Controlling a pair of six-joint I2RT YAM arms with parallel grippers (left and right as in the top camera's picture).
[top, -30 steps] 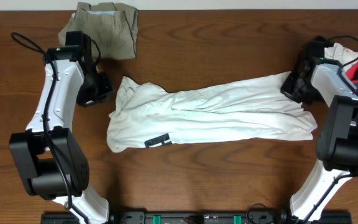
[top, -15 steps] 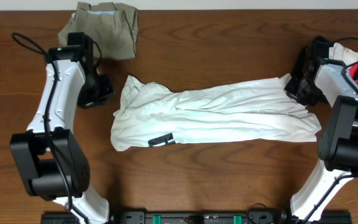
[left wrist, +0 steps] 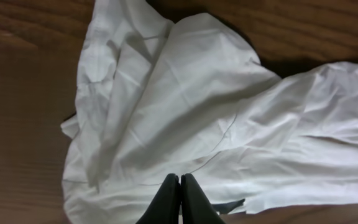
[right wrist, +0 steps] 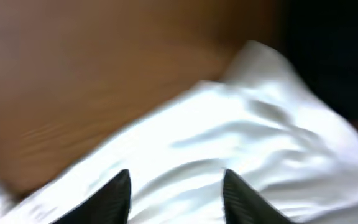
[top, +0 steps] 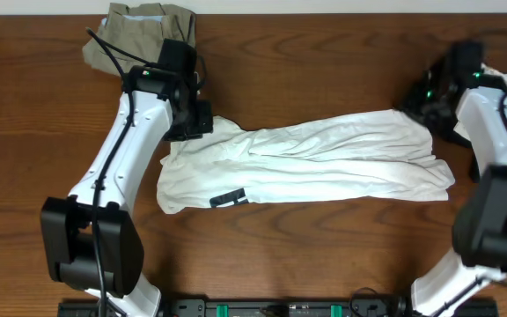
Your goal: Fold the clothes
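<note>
Left gripper [left wrist: 179,182] now above white top [top: 324,158]; touching tips visible wrist-side only.

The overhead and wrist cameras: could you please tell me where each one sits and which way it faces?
Overhead: fixed above the table, looking straight down on the white top and khaki garment; the left arm and right arm show.
Left wrist: on the left arm, looking down past the shut left claw at the top's crumpled end.
Right wrist: on the right arm, blurred, looking past the open right claw at the top's other end.
Shared: all three see the white top.
</note>
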